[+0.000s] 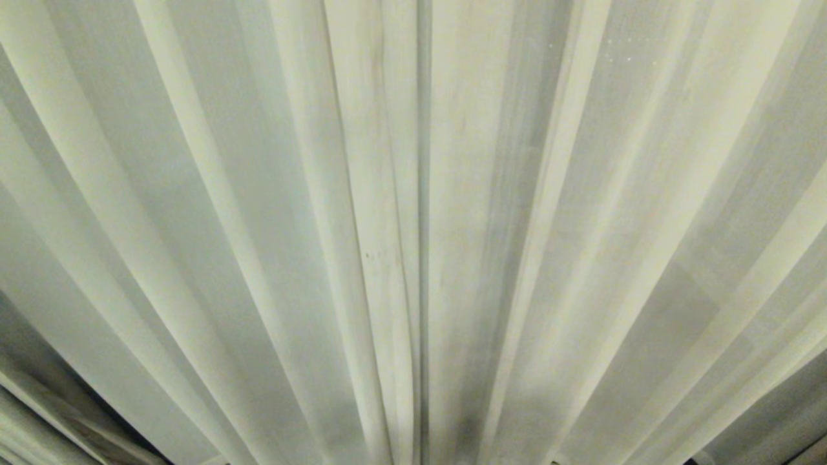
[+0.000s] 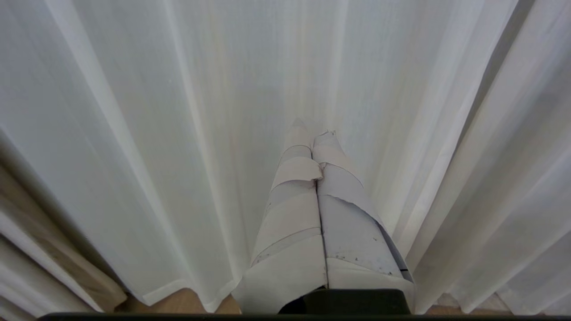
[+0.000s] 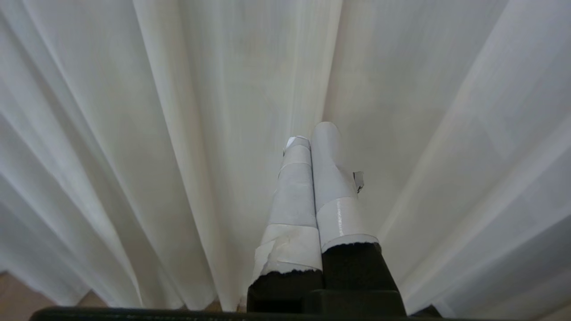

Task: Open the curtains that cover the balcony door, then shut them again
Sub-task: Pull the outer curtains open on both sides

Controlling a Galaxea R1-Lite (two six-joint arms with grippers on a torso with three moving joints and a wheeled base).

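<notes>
The sheer cream-white curtains [image 1: 271,213] fill the head view from edge to edge, drawn across in long vertical folds that fan out from the bottom centre. Two panel edges meet in a narrow grey seam running straight up the middle, from six o'clock to twelve o'clock. At about seven o'clock a strip of thicker cream woven curtain [image 1: 39,413] slants along the corner, with a dark gap beside it. Neither arm shows in this view.

Over to the left wrist view: the same sheer fabric [image 2: 134,133] hangs right in front of the left gripper [image 2: 312,129], whose white-taped fingers [image 2: 290,214] are pressed flat together with nothing between them. The tips point at the cloth; whether they touch it cannot be told. At the hem, a sliver of light brown wooden floor [image 2: 178,303] peeks out at about seven o'clock, and the heavier woven panel [image 2: 49,263] hangs at eight o'clock.

In the right wrist view the right gripper [image 3: 312,133] is up against the sheer folds [image 3: 424,133] too, its white-taped fingers [image 3: 294,196] on black bases closed tight against each other, pinching no fabric. The curtain drapes all around them, with a hint of floor [image 3: 18,294] at eight o'clock.
</notes>
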